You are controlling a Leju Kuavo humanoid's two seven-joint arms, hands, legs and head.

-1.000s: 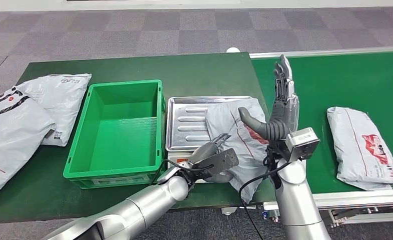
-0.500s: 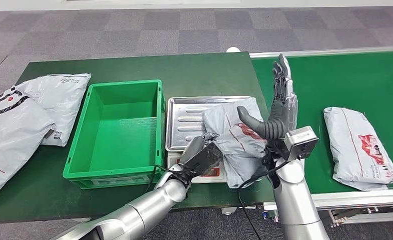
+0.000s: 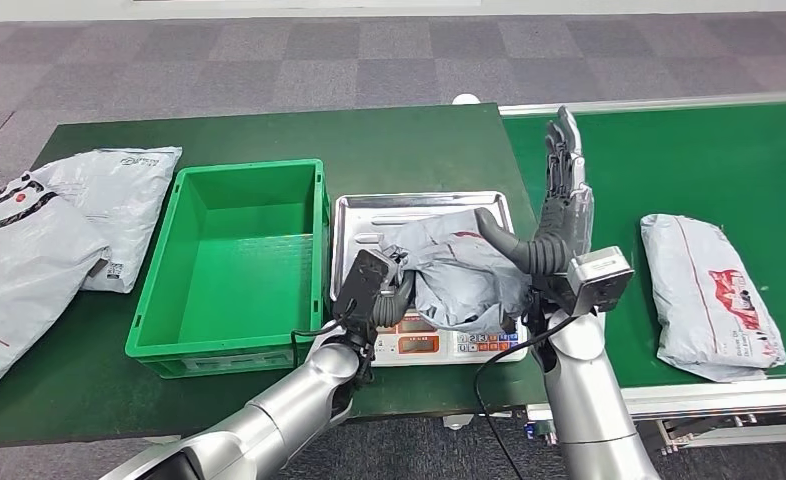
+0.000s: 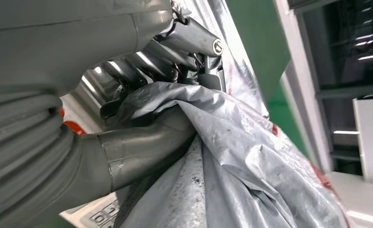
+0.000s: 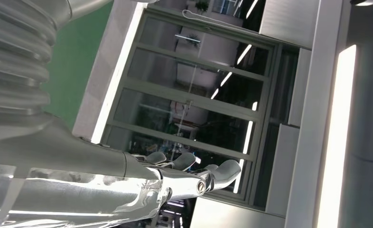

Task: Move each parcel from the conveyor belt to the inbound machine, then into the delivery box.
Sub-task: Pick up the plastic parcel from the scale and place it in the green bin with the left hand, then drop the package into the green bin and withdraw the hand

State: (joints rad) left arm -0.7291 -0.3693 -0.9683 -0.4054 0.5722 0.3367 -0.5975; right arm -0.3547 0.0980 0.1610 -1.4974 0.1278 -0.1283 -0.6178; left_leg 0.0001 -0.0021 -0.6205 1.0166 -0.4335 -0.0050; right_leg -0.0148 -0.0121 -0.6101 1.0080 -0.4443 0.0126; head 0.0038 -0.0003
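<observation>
Since a second ago my left hand [image 3: 377, 290] has swung up from the scale's front edge and bunched the grey parcel [image 3: 459, 275] leftward across the inbound machine [image 3: 414, 208], whose keypad is now uncovered. Going down in size: the conveyor belt [image 3: 669, 160] carries one more parcel [image 3: 711, 295], and the green delivery box [image 3: 229, 262] sits just left of the scale. My left hand clutches a fold of the bag; my right hand [image 3: 561, 200] stands upright, fingers spread, holding nothing. I'd lift high enough that the slack clears the box's near wall.
</observation>
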